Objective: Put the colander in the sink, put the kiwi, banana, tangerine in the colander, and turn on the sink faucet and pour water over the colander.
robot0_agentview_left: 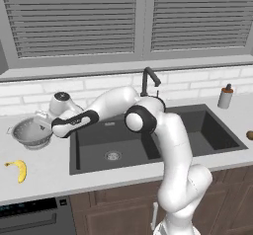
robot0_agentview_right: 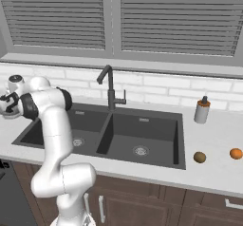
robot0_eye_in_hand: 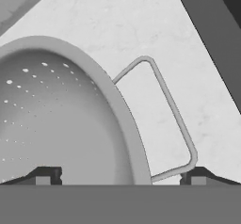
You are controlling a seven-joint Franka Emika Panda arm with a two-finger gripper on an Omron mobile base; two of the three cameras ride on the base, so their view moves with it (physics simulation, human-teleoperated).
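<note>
Colander (robot0_agentview_left: 30,132) is found on the counter (robot0_agentview_left: 49,172) left of the sink (robot0_agentview_left: 148,137), directly beneath the tool (robot0_eye_in_hand: 120,177), whose tips are spread wide apart, straddling the rim beside the wire handle (robot0_eye_in_hand: 164,119), nothing clamped yet.

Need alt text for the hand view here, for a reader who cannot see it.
Close-up from above of the shiny perforated colander sitting on the pale speckled counter, its thin wire side handle looping out to the right. The open hand has one fingertip over the bowl and the other outside the handle, straddling the rim. The dark sink edge crosses the upper right corner.
</note>
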